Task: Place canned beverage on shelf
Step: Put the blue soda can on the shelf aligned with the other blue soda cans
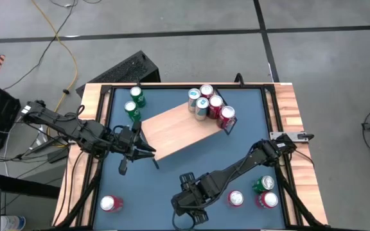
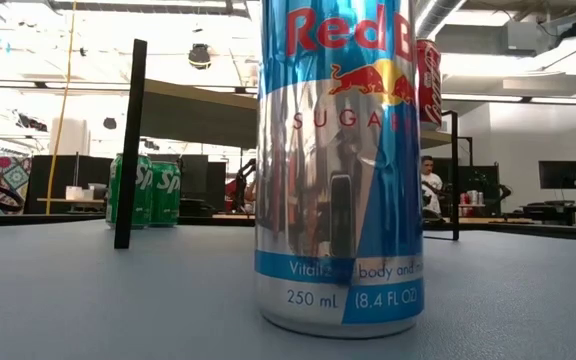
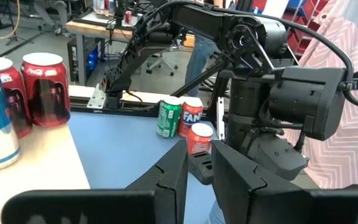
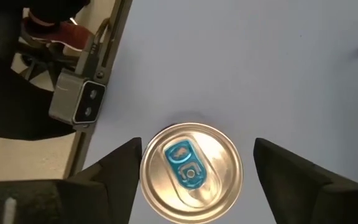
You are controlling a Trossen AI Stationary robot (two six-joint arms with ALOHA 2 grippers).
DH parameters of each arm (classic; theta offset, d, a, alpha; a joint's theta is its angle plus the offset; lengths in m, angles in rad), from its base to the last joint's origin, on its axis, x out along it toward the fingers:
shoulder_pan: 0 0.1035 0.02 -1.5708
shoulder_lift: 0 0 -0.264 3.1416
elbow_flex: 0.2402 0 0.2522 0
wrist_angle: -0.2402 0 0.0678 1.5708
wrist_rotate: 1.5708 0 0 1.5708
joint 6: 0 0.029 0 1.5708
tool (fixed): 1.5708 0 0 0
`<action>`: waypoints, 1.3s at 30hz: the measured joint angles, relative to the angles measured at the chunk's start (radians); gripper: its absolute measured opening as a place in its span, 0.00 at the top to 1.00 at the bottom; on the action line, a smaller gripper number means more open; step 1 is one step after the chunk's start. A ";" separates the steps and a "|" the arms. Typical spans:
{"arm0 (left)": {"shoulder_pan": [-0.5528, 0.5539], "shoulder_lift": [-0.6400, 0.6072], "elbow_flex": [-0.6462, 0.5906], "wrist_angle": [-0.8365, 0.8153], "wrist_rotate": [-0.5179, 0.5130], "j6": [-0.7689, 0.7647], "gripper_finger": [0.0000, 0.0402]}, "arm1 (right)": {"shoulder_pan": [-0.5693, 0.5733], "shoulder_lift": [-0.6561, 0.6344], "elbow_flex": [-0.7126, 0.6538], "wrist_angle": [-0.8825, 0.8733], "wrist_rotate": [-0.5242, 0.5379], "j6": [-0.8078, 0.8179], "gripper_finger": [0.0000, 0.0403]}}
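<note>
Bright, even light (glare on can (image 2: 340, 165))

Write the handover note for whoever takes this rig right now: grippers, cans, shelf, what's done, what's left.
Right gripper: jaws open, straddling an upright Red Bull can from above at the table's near edge; not gripped yet.
Left gripper: jaws shut, empty, at the shelf's left end.
Shelf: mid-table, set at an angle, with a cluster of cans at its far right end.
Loose on the table: two green cans back left, one red can front left, three cans front right.
Done: several cans shelved.
Left: close on the Red Bull can, lift it, set it on the shelf.
</note>
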 joint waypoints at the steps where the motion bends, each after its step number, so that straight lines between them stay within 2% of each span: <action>1: 0.000 0.000 0.000 0.000 0.000 -0.003 0.85 | 0.000 0.000 0.000 0.001 0.011 -0.007 0.29; 4: 0.000 0.000 0.000 0.000 0.000 -0.012 0.85 | 0.005 0.000 0.000 0.001 0.031 -0.020 0.34; 11: 0.000 0.000 0.000 0.000 0.000 -0.014 0.85 | 0.005 0.000 0.001 -0.005 0.028 -0.036 0.54; 20: 0.000 0.000 0.000 -0.005 0.000 -0.014 0.85 | 0.003 -0.024 0.004 -0.044 0.032 -0.083 0.55; 26: 0.000 0.000 0.000 -0.015 0.000 -0.014 0.85 | 0.001 -0.134 0.005 -0.116 0.138 -0.105 0.62; 31: 0.000 0.000 0.000 -0.024 0.001 -0.014 0.85 | -0.017 -0.246 0.005 -0.190 0.201 -0.112 0.78; 35: 0.000 0.000 0.000 -0.029 0.001 -0.014 0.85 | -0.039 -0.334 0.007 -0.203 0.177 -0.091 0.89; 39: 0.000 0.000 0.000 -0.043 -0.001 -0.014 0.85 | -0.020 -0.350 0.006 -0.296 0.156 -0.044 0.92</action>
